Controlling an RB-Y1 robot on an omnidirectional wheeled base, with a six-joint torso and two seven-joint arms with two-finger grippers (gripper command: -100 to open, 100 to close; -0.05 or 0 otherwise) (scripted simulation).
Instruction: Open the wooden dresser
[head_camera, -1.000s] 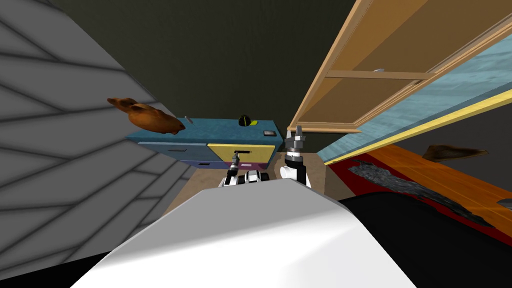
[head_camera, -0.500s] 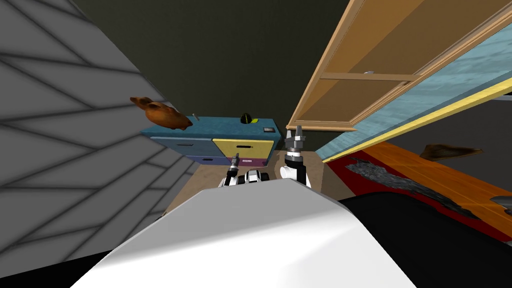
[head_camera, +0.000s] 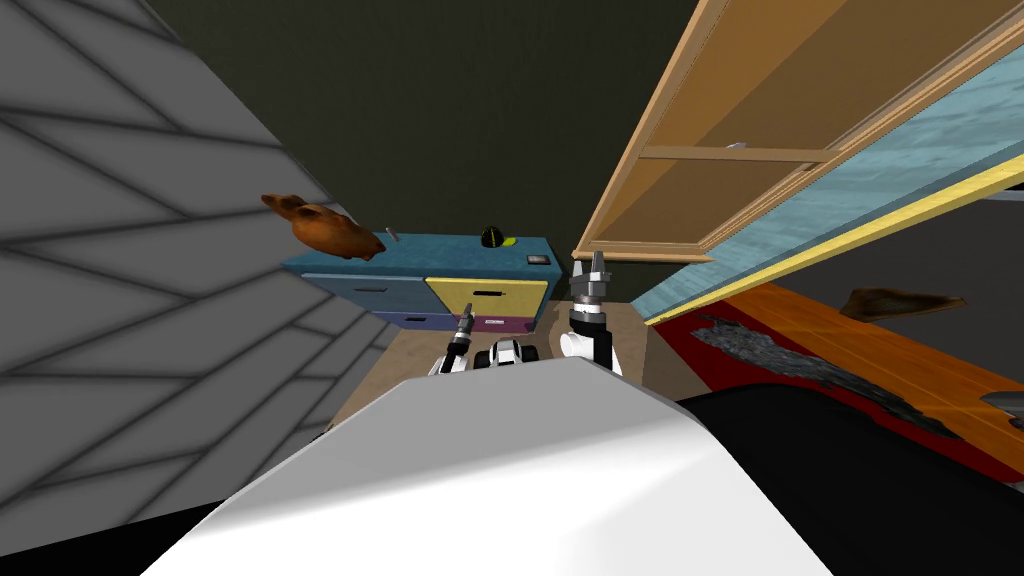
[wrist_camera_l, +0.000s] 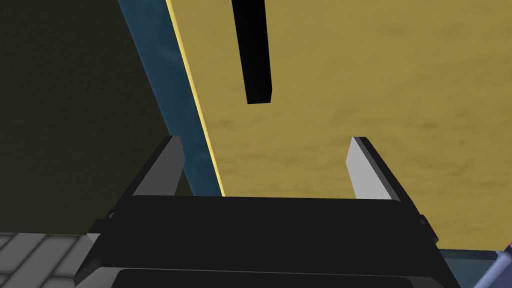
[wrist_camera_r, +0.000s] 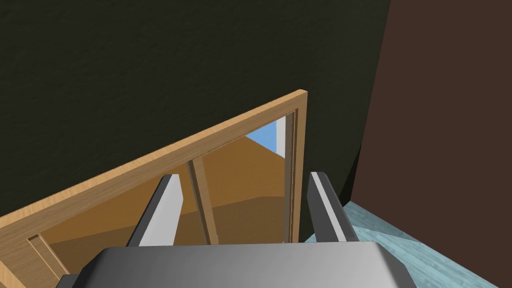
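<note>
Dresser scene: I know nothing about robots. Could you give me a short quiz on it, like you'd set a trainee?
1. True or false: the left hand is shut on the black handle.
2. What colour is the drawer in front of the left hand? A) yellow B) red C) white
3. Fill in the blank: the right hand, raised beside the left one, is ____ (open or shut).

Key: 1 false, as the handle lies beyond the open fingers, ungripped; 2 A; 3 open.
</note>
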